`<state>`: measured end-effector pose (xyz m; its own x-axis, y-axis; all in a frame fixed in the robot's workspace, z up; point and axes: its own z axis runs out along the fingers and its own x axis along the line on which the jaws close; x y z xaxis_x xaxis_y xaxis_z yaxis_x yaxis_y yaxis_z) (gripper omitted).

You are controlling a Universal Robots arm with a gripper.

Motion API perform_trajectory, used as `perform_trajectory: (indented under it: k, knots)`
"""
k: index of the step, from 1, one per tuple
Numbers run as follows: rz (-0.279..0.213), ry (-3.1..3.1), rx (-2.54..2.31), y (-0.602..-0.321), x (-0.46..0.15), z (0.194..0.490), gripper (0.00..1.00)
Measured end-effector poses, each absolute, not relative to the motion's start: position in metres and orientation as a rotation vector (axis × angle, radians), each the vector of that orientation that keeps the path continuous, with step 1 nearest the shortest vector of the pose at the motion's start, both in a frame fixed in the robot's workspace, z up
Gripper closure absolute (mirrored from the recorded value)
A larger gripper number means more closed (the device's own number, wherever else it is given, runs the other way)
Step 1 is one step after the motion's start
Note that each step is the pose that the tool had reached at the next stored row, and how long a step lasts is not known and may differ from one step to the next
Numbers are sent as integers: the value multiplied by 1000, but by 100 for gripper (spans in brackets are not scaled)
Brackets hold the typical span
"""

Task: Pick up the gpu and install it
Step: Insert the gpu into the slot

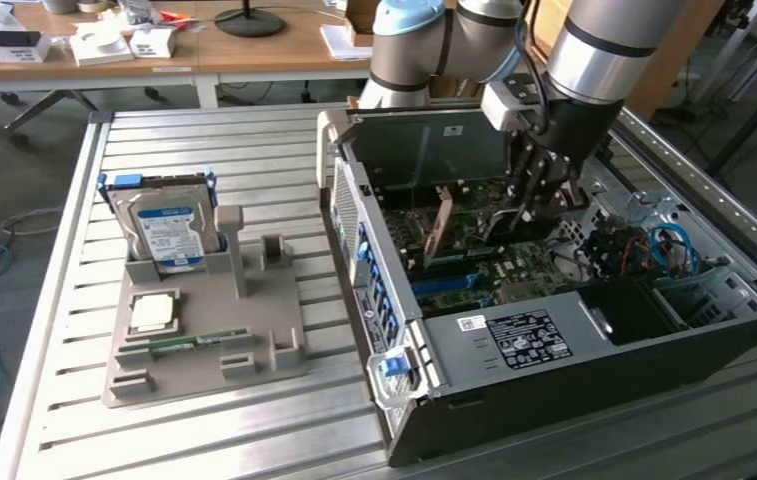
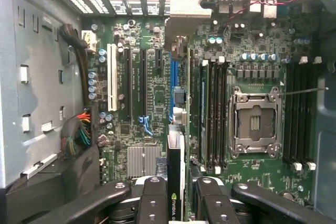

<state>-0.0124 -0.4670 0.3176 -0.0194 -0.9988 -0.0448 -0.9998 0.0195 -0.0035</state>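
The gpu [image 2: 175, 174] is a thin dark card seen edge-on, with a green logo at its near end. It is clamped between my gripper's [image 2: 179, 195] two black fingers [image 2: 152, 198]. The gripper is shut on it. The card hangs over the green motherboard [image 2: 157, 103], its edge running between the long black expansion slots [image 2: 143, 82] and the memory slots [image 2: 212, 114]. I cannot tell whether it touches the board. In the exterior view my gripper [image 1: 538, 200] reaches down into the open computer case [image 1: 525, 335].
The empty processor socket [image 2: 255, 124] lies beside the memory slots. Cable bundles [image 2: 79, 135] and the case's metal wall [image 2: 37, 77] crowd one side. Outside the case, a grey fixture [image 1: 205, 360] on the slatted table holds a hard drive [image 1: 167, 225], a chip [image 1: 151, 312] and a memory stick [image 1: 198, 341].
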Motion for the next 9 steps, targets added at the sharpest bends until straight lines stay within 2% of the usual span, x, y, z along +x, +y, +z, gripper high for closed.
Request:
perform_trajectory:
  k: [9]
  knots:
    - [45, 2203, -2190, -467, -15, 312, 74]
